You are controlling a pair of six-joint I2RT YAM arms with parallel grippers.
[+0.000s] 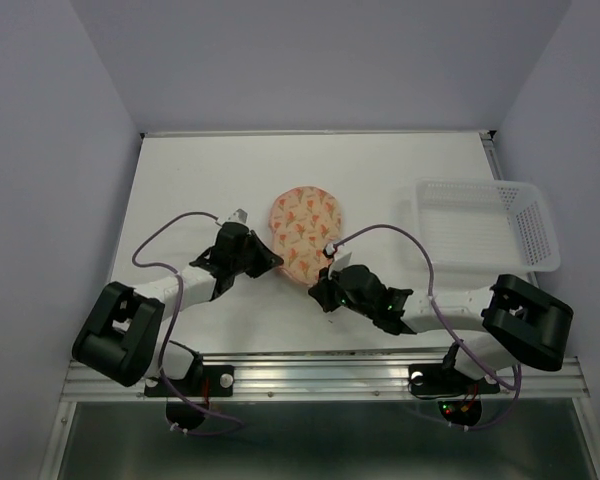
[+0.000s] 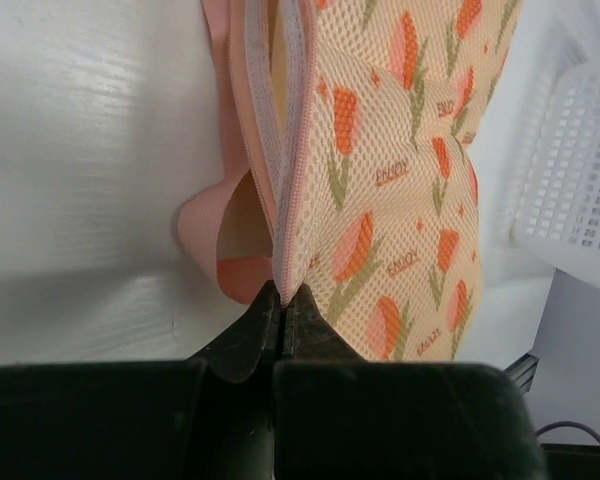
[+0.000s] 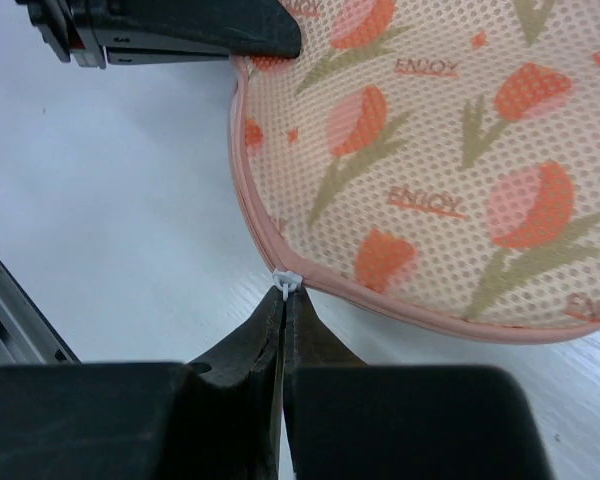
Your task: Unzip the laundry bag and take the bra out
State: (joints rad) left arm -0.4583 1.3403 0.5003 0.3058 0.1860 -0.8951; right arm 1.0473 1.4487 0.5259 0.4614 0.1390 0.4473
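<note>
The laundry bag (image 1: pixel 304 226) is a peach-pink mesh pouch with orange tulips, lying mid-table. My left gripper (image 1: pixel 275 262) is shut on the bag's pink zip edge (image 2: pixel 288 270) at its near left side; the zip there gapes slightly. My right gripper (image 1: pixel 323 284) is shut on the small white zip pull (image 3: pixel 288 281) at the bag's near rim (image 3: pixel 400 305). The left gripper's fingers (image 3: pixel 230 35) show at the top of the right wrist view. The bra is hidden.
A white plastic mesh basket (image 1: pixel 480 225) stands at the right of the table, also at the right edge of the left wrist view (image 2: pixel 580 180). The table's near edge has a metal rail (image 1: pixel 320 368).
</note>
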